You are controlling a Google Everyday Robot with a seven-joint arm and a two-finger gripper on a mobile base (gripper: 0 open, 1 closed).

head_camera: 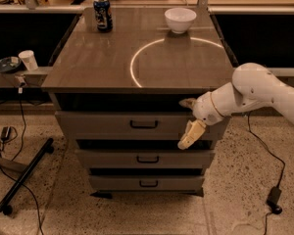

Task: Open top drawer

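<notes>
Top drawer [103, 125] sits under the cabinet top [103, 62], its front forward of the two lower drawers [108, 158]. Its dark handle [144, 125] is at centre. Gripper [182, 124] at 3 o'clock from the handle, against the drawer's right end, jaws spread open, holding nothing. Lower finger [192, 134] points to 7 o'clock. Can [103, 14] at 11 o'clock on top, bowl [180, 19] at 1 o'clock.

Brown cabinet top [103, 67], soda can [103, 14] and white bowl [180, 19] at its rear; gripper [187, 124] at top drawer [112, 124] front.
</notes>
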